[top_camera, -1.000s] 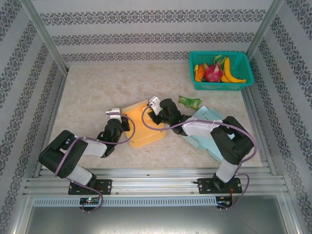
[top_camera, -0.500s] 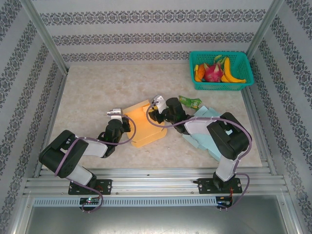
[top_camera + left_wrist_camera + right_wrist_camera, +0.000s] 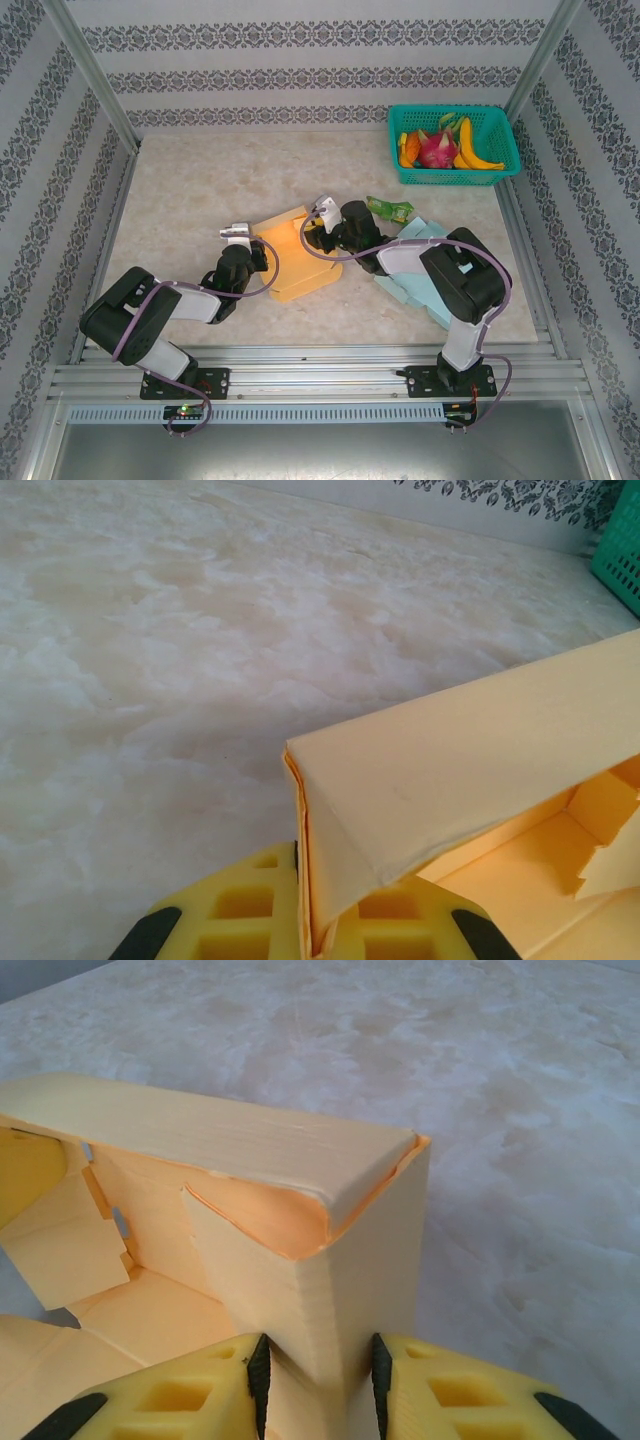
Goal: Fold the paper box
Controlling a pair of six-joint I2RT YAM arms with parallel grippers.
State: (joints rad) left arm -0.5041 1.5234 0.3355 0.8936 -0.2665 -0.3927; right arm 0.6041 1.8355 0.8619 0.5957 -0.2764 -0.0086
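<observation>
The orange-yellow paper box (image 3: 293,265) lies half folded in the middle of the table, between the two arms. My left gripper (image 3: 252,252) holds its left side. In the left wrist view that gripper (image 3: 305,880) is shut on a thin upright wall of the box (image 3: 470,750), pinched at its corner. My right gripper (image 3: 318,234) is at the box's far right corner. In the right wrist view the raised corner of the box (image 3: 340,1260) stands between that gripper's (image 3: 318,1345) jaws, with both pads against it.
A green basket (image 3: 455,172) of fruit stands at the back right. A green packet (image 3: 390,209) lies just right of the box. A pale blue flat sheet (image 3: 418,268) lies under the right arm. Metal rails border the table on both sides.
My right gripper has shifted a little to the right along the box's far edge, and its jaws stand wider around the corner. The left arm has not moved.
</observation>
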